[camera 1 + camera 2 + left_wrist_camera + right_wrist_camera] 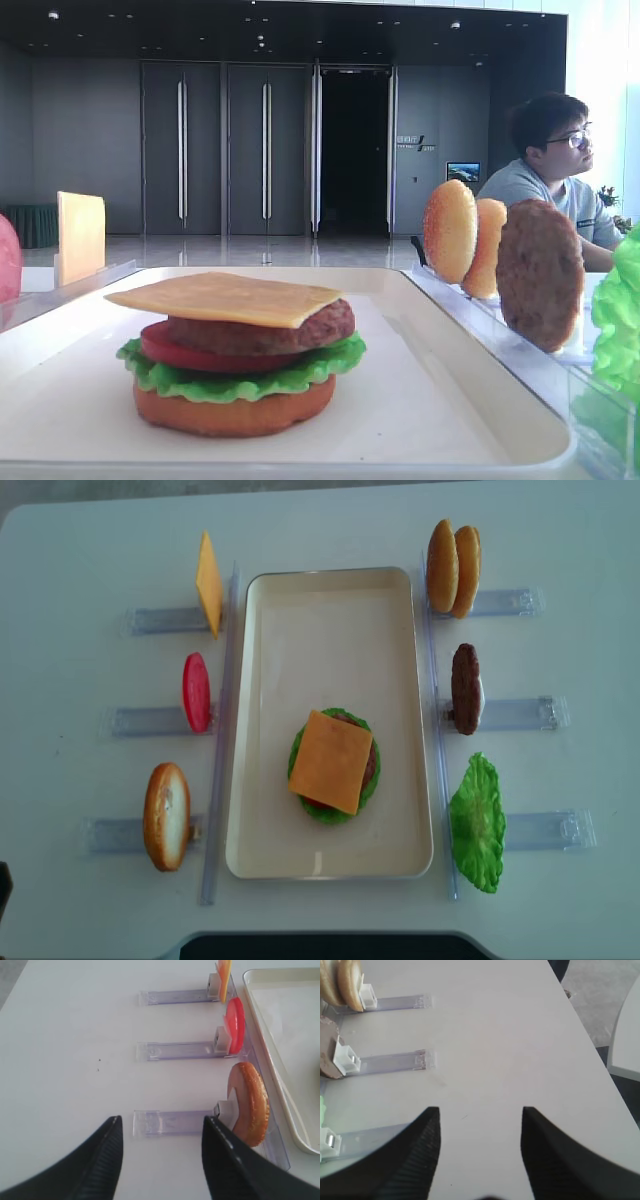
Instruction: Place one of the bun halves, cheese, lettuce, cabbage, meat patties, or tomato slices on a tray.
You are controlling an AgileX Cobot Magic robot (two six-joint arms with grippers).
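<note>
While both grippers hang over bare white table, the tray (330, 590) serves as the landmark for everything else.

Nearest the low camera, on the tray's near half: a stacked burger. Bottom bun (234, 410) sits flat on the tray floor, lettuce (240, 377) on it, tomato slice (165, 346) above that, meat patty (290, 328) next, and the square cheese (331, 761) lying flat on top, one corner overhanging the stack. From overhead the cheese hides most of the layers; only a green fringe and bits of patty and tomato show round it.

Left of the tray, clear holders carry three upright pieces: a bun half (166, 816) at the near end, a red tomato slice (196, 692) in the middle, a second cheese slice (208, 584) at the far end.

Right of the tray: a lettuce leaf (477, 823) nearest, a brown patty (465, 688) on edge midway, two bun halves (453, 567) side by side at the far end.

Left gripper (161, 1127): jaws apart, nothing between them, hovering over bare table to the left of the holder that carries the left bun half.

Right gripper (481, 1119): jaws apart, empty, over bare table well to the right of the tray, beside the holder ends.

Farthest back, beyond the table: a seated person in glasses (552, 165) and dark double doors (225, 150).
</note>
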